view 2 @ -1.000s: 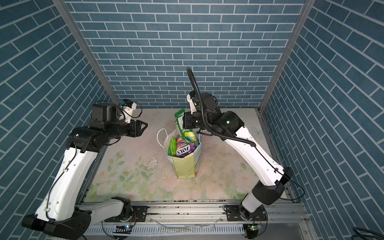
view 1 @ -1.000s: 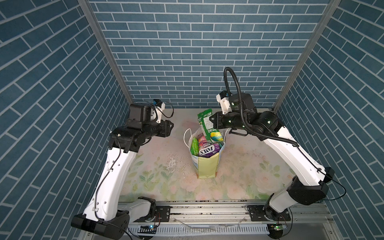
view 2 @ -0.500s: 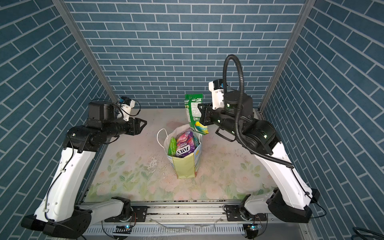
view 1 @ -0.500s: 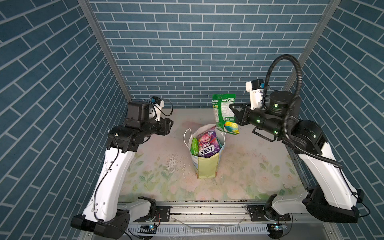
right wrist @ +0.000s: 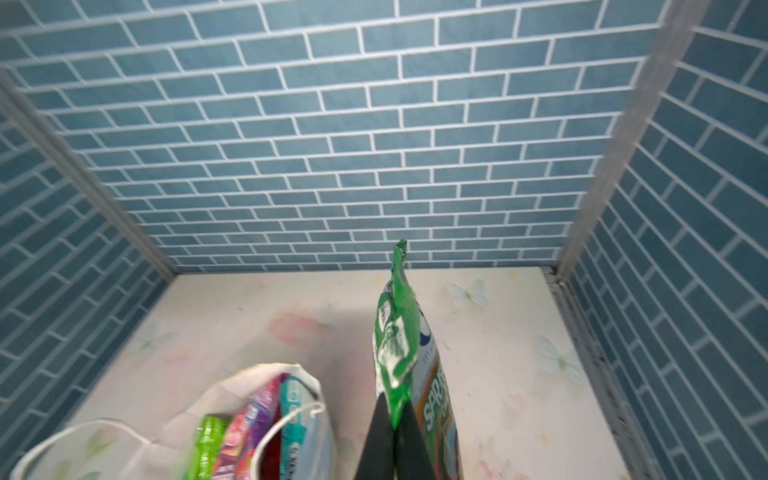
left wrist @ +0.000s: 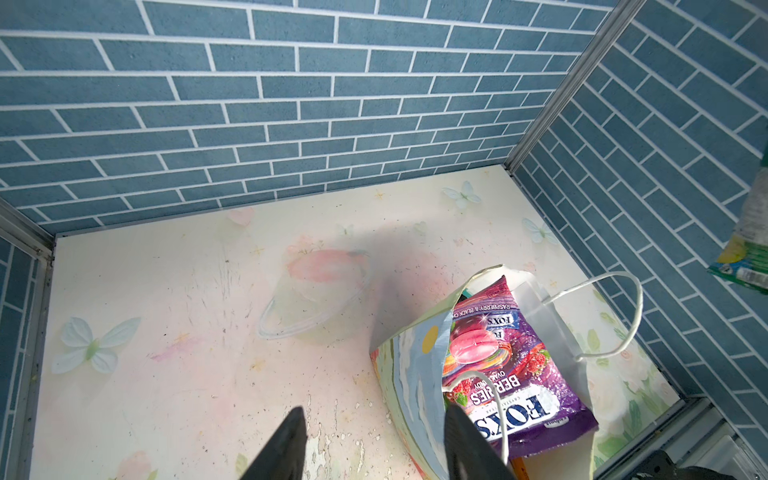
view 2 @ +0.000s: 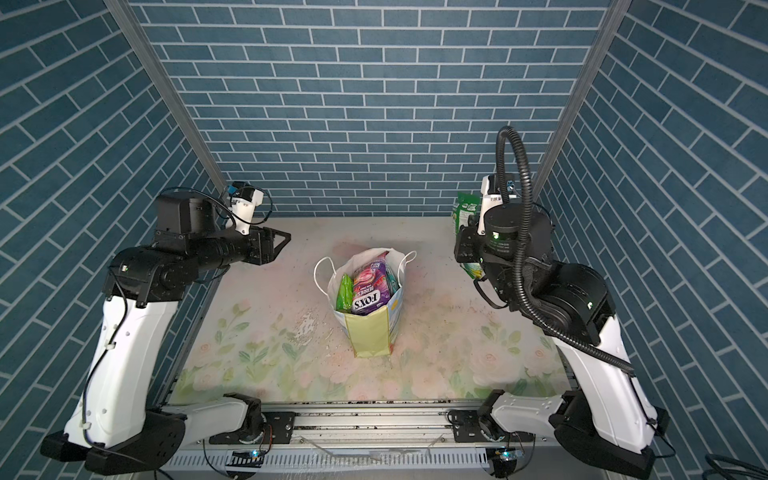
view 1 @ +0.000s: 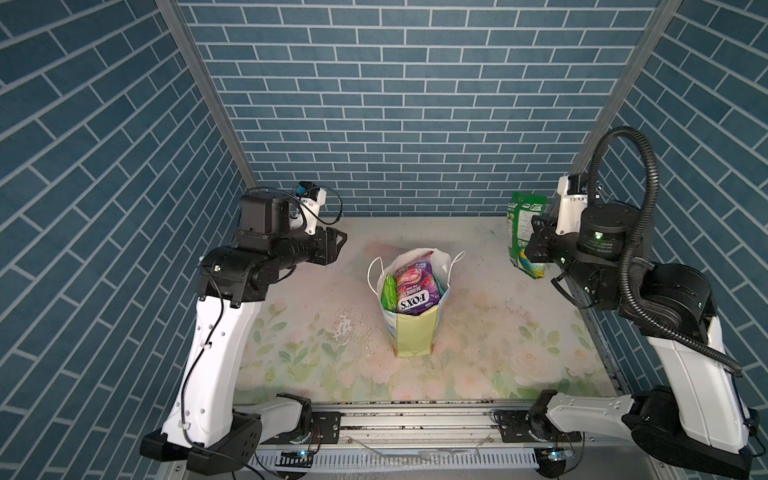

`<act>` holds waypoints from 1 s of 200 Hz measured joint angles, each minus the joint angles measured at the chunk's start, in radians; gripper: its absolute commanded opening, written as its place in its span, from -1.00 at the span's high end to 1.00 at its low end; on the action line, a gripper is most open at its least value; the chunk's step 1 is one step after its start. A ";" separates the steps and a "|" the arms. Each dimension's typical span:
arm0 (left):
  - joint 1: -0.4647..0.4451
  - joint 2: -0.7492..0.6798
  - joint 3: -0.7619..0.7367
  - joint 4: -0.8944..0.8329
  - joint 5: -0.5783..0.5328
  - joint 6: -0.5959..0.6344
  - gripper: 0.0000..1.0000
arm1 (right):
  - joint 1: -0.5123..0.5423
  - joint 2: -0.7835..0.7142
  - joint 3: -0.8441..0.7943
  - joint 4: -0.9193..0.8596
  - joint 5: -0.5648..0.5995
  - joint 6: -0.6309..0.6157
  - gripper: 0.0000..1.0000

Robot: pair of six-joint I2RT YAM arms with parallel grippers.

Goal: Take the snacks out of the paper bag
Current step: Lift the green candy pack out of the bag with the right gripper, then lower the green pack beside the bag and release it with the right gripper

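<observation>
Our right gripper [right wrist: 394, 419] pinches the green chip bag [right wrist: 395, 332] by one edge; we should lower it to the table [right wrist: 503, 332] beneath before releasing. Our left gripper [left wrist: 374, 415] is half-open, empty.

The large, glossy, bright green chip bag [view 1: 519, 232] has come out of the small pale yellow paper gift bag [view 1: 414, 336]; a second ago its lower end still dipped into the mouth, now it hangs in the air over the back right of the surface, well apart from the gift bag; the right hand [view 1: 534, 243], clamped on it, has swung back to its own side, the arm folded up; the glossy purple FOX'S candy pack [view 1: 417, 291] now shows uncovered.
</observation>
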 measured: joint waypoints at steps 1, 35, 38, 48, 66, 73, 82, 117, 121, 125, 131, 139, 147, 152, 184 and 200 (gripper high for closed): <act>0.000 0.000 0.002 -0.001 0.000 0.000 -0.11 | 0.000 0.000 -0.001 -0.004 0.003 0.001 1.00; -0.050 0.033 0.084 -0.056 -0.010 0.017 -0.10 | -0.036 0.002 -0.114 -0.160 0.049 0.087 1.00; -0.056 0.036 0.089 -0.060 -0.011 0.018 -0.09 | -0.039 0.002 -0.126 -0.170 0.048 0.093 1.00; -0.074 0.045 0.098 -0.074 -0.019 0.023 -0.09 | -0.056 0.002 -0.178 -0.184 0.036 0.116 1.00; -0.111 0.063 0.108 -0.099 -0.043 0.032 -0.10 | -0.102 0.000 -0.296 -0.189 -0.009 0.149 1.00; -0.123 0.071 0.111 -0.107 -0.053 0.037 -0.10 | -0.121 -0.001 -0.344 -0.184 -0.032 0.159 1.00; -0.141 0.081 0.116 -0.120 -0.064 0.042 -0.10 | -0.144 -0.001 -0.403 -0.176 -0.064 0.169 1.00; -0.208 0.119 0.120 -0.157 -0.112 0.059 -0.09 | -0.212 0.007 -0.536 -0.139 -0.159 0.193 1.00; -0.214 0.122 0.120 -0.158 -0.115 0.060 -0.09 | -0.217 0.009 -0.542 -0.135 -0.166 0.194 1.00; -0.219 0.126 0.120 -0.159 -0.120 0.061 -0.09 | -0.224 0.014 -0.550 -0.130 -0.172 0.196 1.00; -0.225 0.129 0.120 -0.160 -0.124 0.062 -0.09 | -0.232 0.020 -0.558 -0.124 -0.180 0.198 1.00; -0.231 0.130 0.120 -0.160 -0.128 0.062 -0.09 | -0.246 0.033 -0.570 -0.111 -0.192 0.200 1.00; -0.234 0.130 0.119 -0.160 -0.129 0.062 -0.09 | -0.261 0.048 -0.581 -0.099 -0.200 0.201 1.00; -0.236 0.130 0.119 -0.160 -0.129 0.062 -0.09 | -0.271 0.059 -0.589 -0.090 -0.205 0.201 1.00; -0.249 0.128 0.101 -0.160 -0.127 0.062 -0.08 | -0.336 0.132 -0.637 -0.023 -0.256 0.200 1.00; -0.260 0.128 0.083 -0.160 -0.127 0.061 -0.08 | -0.365 0.168 -0.650 0.015 -0.288 0.196 1.00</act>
